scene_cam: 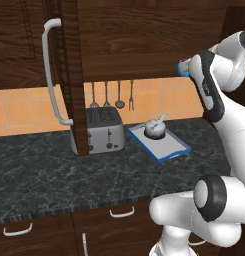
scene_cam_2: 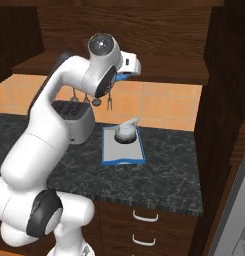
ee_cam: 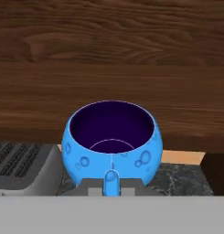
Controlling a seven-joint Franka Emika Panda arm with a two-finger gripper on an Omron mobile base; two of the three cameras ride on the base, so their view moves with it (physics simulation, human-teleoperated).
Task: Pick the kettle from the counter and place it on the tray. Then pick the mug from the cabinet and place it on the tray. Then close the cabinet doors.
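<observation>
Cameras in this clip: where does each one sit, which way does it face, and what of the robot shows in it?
Left base view: behind the arm's left, facing the counter, toaster, and the tray holding the kettle; arm at right.
Right base view: behind the arm's right, same tray and kettle; arm at left.
Hand view: on the hand, along the gripper, which holds the mug by its handle before the cabinet.
Shared: both base views show tray, kettle, toaster.
</observation>
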